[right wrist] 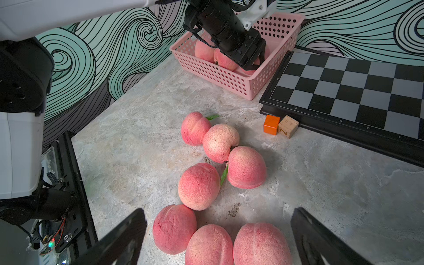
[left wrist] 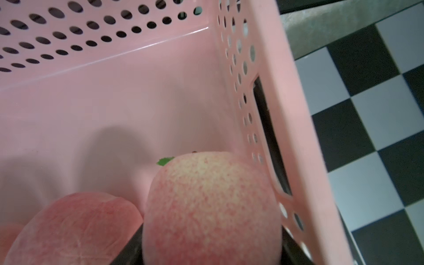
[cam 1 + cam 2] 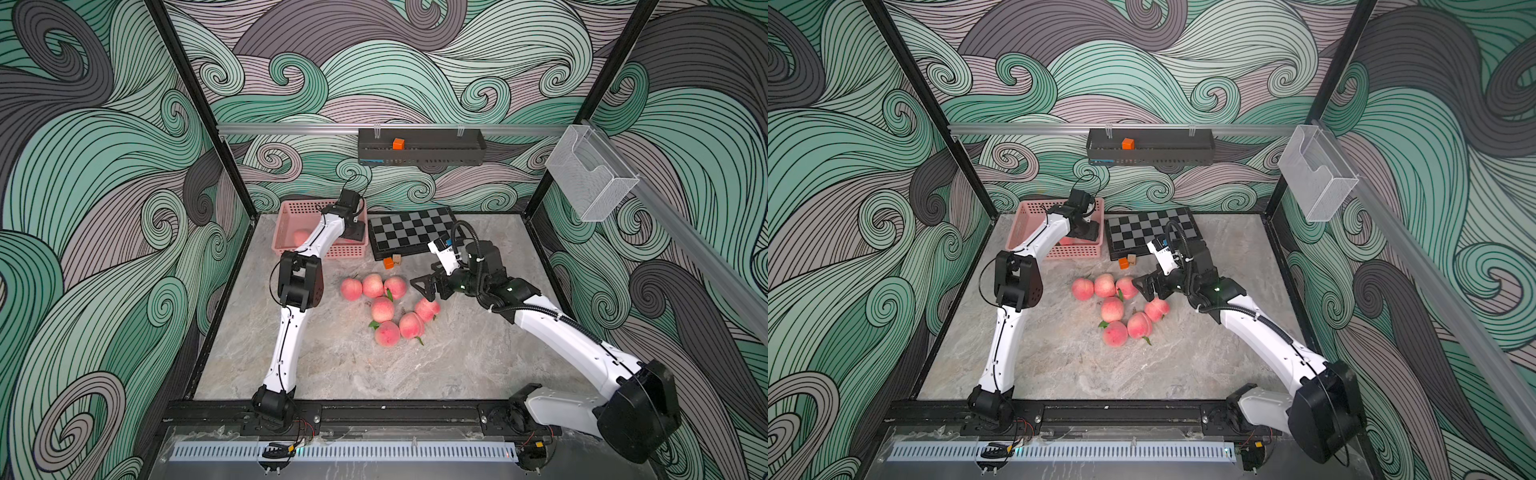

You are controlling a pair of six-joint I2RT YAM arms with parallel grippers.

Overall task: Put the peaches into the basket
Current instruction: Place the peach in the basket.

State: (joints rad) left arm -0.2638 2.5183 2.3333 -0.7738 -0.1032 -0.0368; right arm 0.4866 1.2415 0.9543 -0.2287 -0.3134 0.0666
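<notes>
Seven peaches cluster on the counter, the nearest at 6 o'clock of the wide-open right end effector; at 11 o'clock, inside the basket, the left end effector grips another peach.

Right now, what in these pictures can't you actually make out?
- Peach count in the basket: the left arm covers it in both top views; the left gripper blocks part in the right wrist view.
- The left gripper's fingers: in the left wrist view the held peach and the frame's edge hide most of them.
- Marking on the tan cube: too small in both top views.
</notes>
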